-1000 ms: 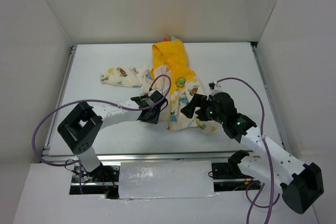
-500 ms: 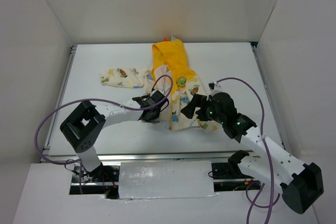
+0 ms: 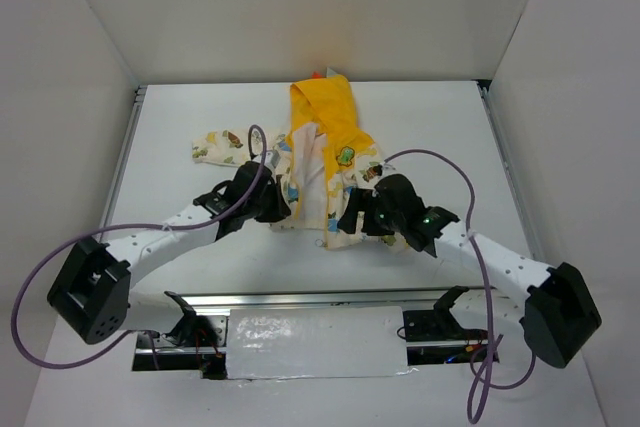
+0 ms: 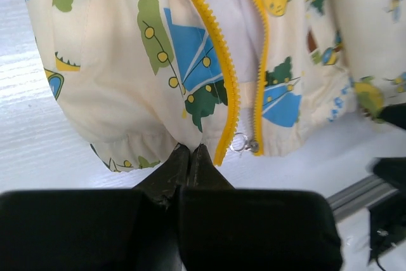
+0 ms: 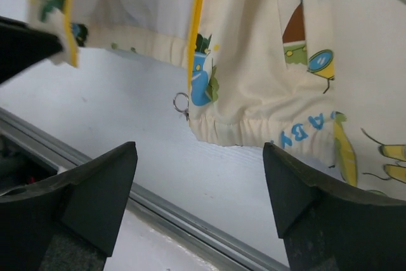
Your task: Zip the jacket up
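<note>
matt cloth jacket, sm. metal zip ring

In the overhead view, the lower corner of the jacket nearest the right arm is covered by the right gripper. The zipper pull can just be made out there. In both wrist views the jacket is cut off by the top edge. A bit of hem is hidden behind the left gripper.

text | right wrist view; jacket hem; blue letters printed in a curve, seemingly "ABY", start hidden in a fold | left wrist view; small blue print on hem; too blurred to read
</note>
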